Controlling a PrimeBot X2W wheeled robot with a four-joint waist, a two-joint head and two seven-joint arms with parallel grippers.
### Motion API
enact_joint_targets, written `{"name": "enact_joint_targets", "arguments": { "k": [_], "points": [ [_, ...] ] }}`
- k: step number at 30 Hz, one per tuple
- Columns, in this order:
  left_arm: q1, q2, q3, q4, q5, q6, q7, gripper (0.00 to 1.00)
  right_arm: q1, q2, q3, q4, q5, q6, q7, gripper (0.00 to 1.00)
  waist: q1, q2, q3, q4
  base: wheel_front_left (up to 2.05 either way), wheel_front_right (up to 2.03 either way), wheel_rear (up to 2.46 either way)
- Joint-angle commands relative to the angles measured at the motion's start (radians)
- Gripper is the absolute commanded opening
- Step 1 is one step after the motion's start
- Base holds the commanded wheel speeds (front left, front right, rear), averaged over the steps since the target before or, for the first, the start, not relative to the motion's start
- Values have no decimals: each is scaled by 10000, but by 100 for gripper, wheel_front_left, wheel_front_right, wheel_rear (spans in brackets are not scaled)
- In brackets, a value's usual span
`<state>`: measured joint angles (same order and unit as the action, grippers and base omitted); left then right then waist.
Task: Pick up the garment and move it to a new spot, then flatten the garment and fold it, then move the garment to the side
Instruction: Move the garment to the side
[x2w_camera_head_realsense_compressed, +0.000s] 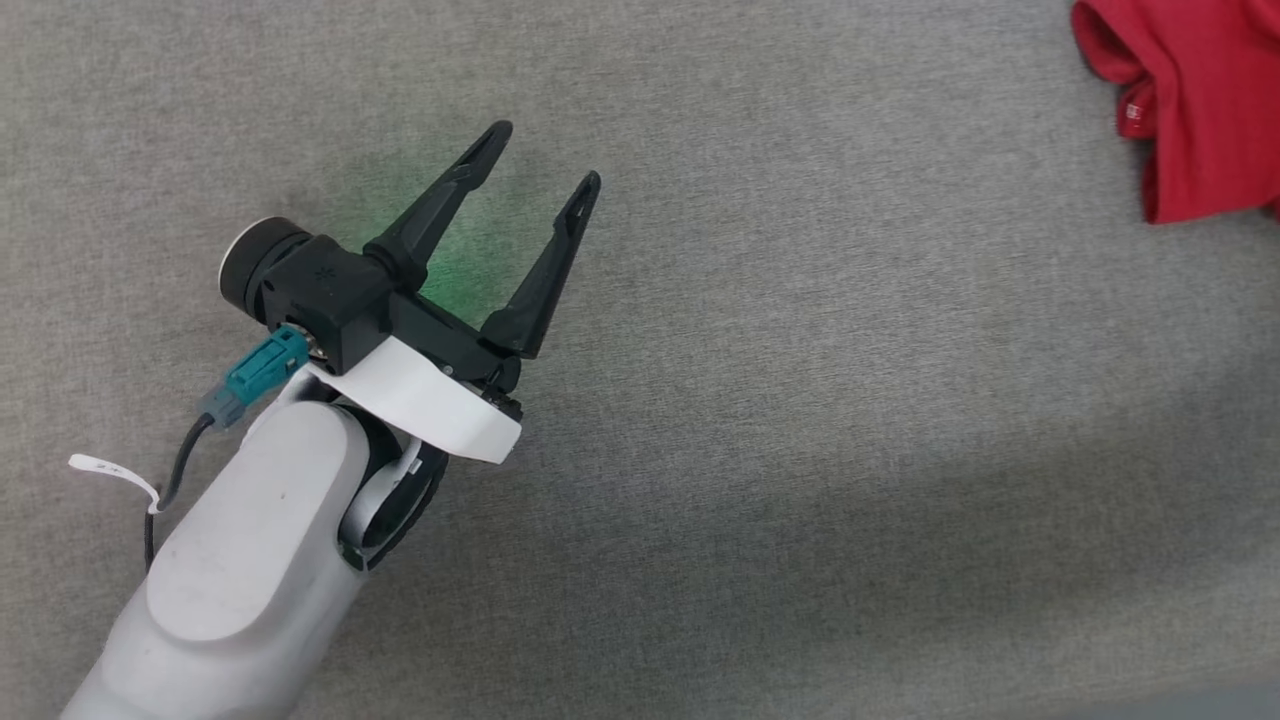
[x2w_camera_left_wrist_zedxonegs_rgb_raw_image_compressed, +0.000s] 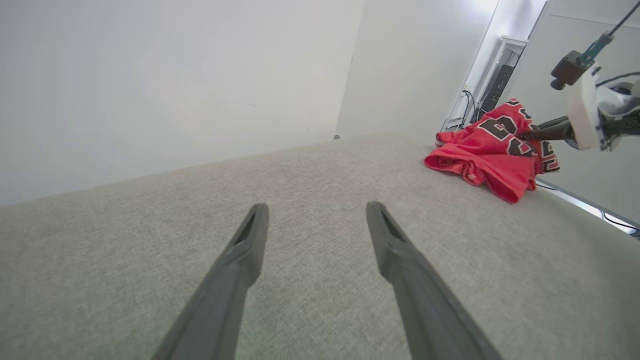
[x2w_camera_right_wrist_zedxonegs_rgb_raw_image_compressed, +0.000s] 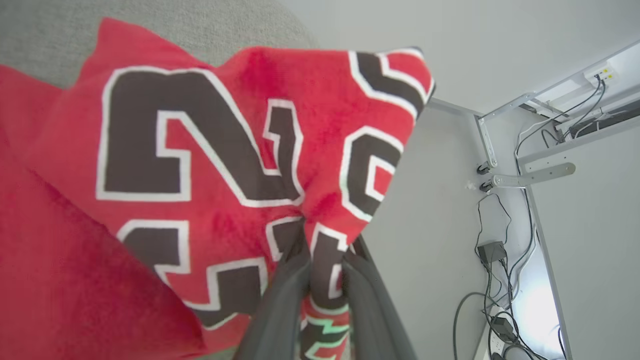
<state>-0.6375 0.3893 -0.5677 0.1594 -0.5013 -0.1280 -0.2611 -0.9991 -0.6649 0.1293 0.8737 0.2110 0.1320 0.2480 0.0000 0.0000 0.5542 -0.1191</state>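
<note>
The garment (x2w_camera_head_realsense_compressed: 1195, 100) is a red jersey with black, white-outlined numbers; a bunched part of it lies at the top right corner of the head view. In the left wrist view the garment (x2w_camera_left_wrist_zedxonegs_rgb_raw_image_compressed: 487, 155) is heaped at the far right of the grey surface, its upper part lifted. My right gripper (x2w_camera_right_wrist_zedxonegs_rgb_raw_image_compressed: 324, 250) is shut on a fold of the garment (x2w_camera_right_wrist_zedxonegs_rgb_raw_image_compressed: 210, 165) with the fabric pinched between its fingers. It comes in from the right as my right gripper (x2w_camera_left_wrist_zedxonegs_rgb_raw_image_compressed: 527, 134) in the left wrist view. My left gripper (x2w_camera_head_realsense_compressed: 550, 155) hovers open over bare grey surface, far left of the jersey, nothing between its fingers.
A grey fabric-covered surface (x2w_camera_head_realsense_compressed: 800, 400) spreads under everything. White walls rise behind it. At the far right a white frame with hanging cables (x2w_camera_right_wrist_zedxonegs_rgb_raw_image_compressed: 500, 280) stands beyond the surface's edge.
</note>
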Motion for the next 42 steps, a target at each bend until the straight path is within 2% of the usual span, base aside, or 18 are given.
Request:
{"name": "enact_joint_targets", "arguments": {
  "k": [1, 4, 7, 8, 10, 11, 13, 21, 30, 37, 42],
  "points": [
    [-176, 38, -18, 19, -66, -38, -52, 100, -160, 90, -15, 149, -37, -25, -120, 0, 0, 0, 52, 66, 0, 0, 0],
    [-176, 41, -5, 36, -103, -38, -52, 100, -347, 269, -65, 674, -190, -24, -308, 3, 0, 0, 114, 164, 0, 0, 0],
    [-175, -3, 34, 42, -136, -38, -52, 100, -507, 354, -115, 1126, -288, -24, -502, 13, 0, 0, 136, 262, 0, 0, 0],
    [-167, -7, 50, 33, -138, -38, -52, 100, -562, 376, -110, 1242, -299, -24, -567, 21, 0, 0, 134, 285, 0, 0, 0],
    [-98, -25, 134, 22, -173, -38, -52, 100, -657, 437, -117, 1439, -298, -24, -713, 40, 0, 0, 121, 310, 0, 0, 0],
    [-49, -32, 170, 14, -183, -38, -52, 100, -721, 448, -189, 1560, -230, -24, -787, 68, 0, 0, 107, 315, 0, 0, 0],
    [49, -32, 262, -3, -203, -38, -52, 100, -826, 425, -112, 1647, -325, -25, -991, 100, 0, 0, 61, 315, 0, 0, 0],
    [391, 28, 749, -154, -127, -38, -52, 100, -1202, 440, -163, 2130, -178, -25, -1578, 100, 0, 0, -311, 289, 0, 0, 0],
    [963, -61, 1461, -139, -336, -38, -52, 100, -1196, 806, -151, 2203, 255, -25, -2408, 100, 0, 0, -956, 254, 0, 0, 0],
    [1596, -164, 2314, -158, -159, -36, -52, 100, -591, 1327, 203, 1744, 850, -25, -3321, 100, 0, 0, -1768, 289, 0, 0, 0],
    [2441, -384, 3451, -499, 192, -29, -52, 100, 319, 1743, 558, 881, 1530, -26, -4106, 100, 0, 0, -2485, 337, 0, 0, 0]
  ]
}}
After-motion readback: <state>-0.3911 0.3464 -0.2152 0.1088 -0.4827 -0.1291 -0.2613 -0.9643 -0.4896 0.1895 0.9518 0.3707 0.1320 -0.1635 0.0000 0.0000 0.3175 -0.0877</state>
